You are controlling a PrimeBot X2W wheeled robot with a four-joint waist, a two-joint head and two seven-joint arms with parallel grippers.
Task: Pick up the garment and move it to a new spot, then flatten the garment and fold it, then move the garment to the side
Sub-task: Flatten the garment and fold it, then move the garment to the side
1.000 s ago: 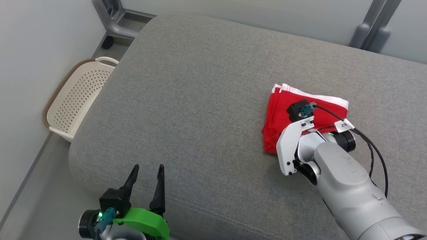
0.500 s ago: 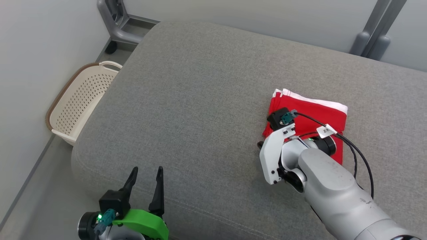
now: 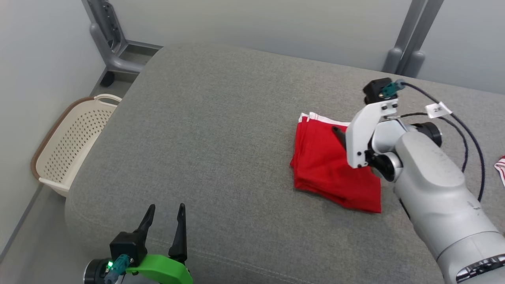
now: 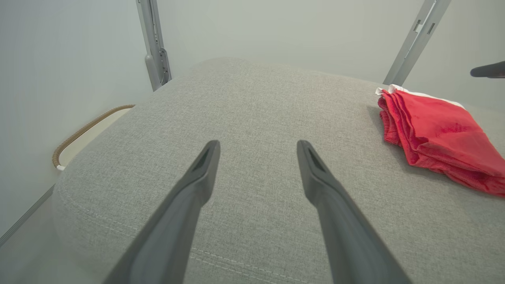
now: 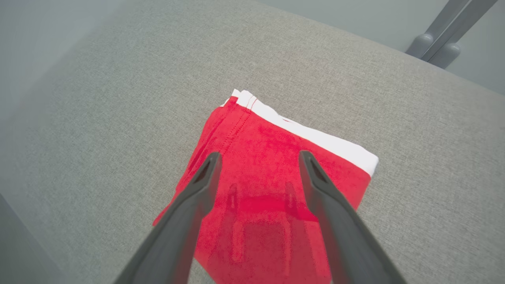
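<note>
One folded red garment (image 3: 331,169) with a white edge lies right of centre in the head view. One grey cushion (image 3: 221,130) bears it. Two grippers are in sight, the left gripper (image 3: 167,207) at the lower left and the right gripper (image 5: 259,156) above the garment. Each has two dark fingers, four in all. One cream perforated basket (image 3: 67,146) sits at the left edge. Two grey metal posts stand at the top, the upper-left upright (image 3: 103,35) and the upper-right upright (image 3: 412,31). Two black cables (image 3: 466,146) and one white tag (image 3: 437,109) hang by the right arm. One red-and-white scrap (image 3: 501,167) shows at the right edge.
</note>
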